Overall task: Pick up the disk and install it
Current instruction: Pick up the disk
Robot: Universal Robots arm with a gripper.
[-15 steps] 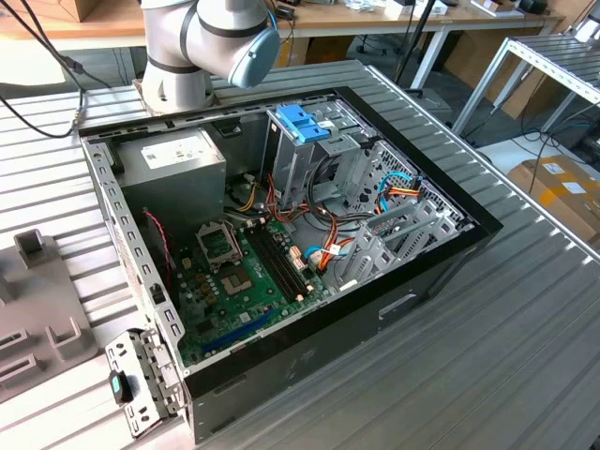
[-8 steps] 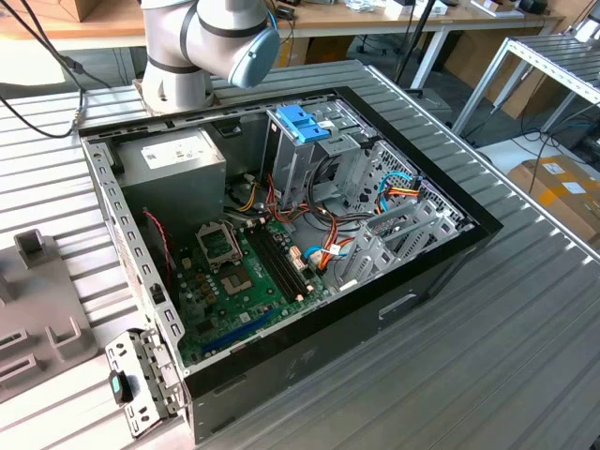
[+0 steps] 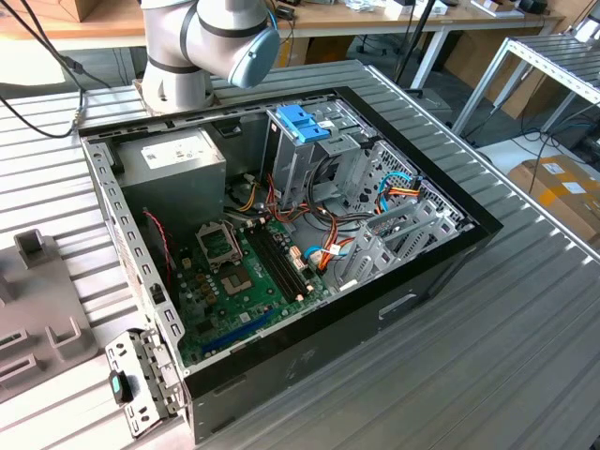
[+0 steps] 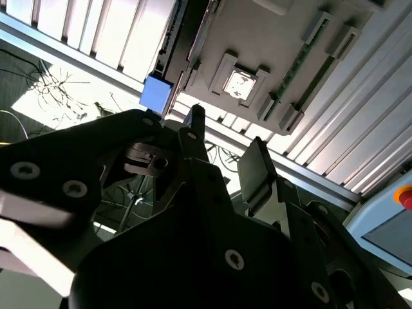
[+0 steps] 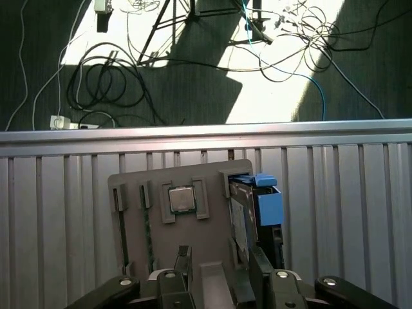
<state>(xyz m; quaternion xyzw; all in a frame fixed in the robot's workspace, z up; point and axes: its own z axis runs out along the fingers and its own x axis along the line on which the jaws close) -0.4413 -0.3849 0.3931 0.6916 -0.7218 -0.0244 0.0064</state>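
Disk (image 5: 244, 219) stands on edge in the grey holder tray (image 5: 132, 225), blue rail (image 5: 269, 207) showing; empty gripper (image 5: 220, 254) hovers above, fingers (image 5: 184, 262) spread. Approach step; grasping likely requires centring over its edge.

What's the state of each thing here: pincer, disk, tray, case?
grey tray: flat on the slatted table, parts in it.
disk: standing on edge in a tray slot, not gripped.
processor chip: seated flat in its tray pocket.
pincer: open, holding nothing, over the tray beside the disk.
computer case: lying on its side, panel off, inside exposed.
drive cage: upright inside the case.
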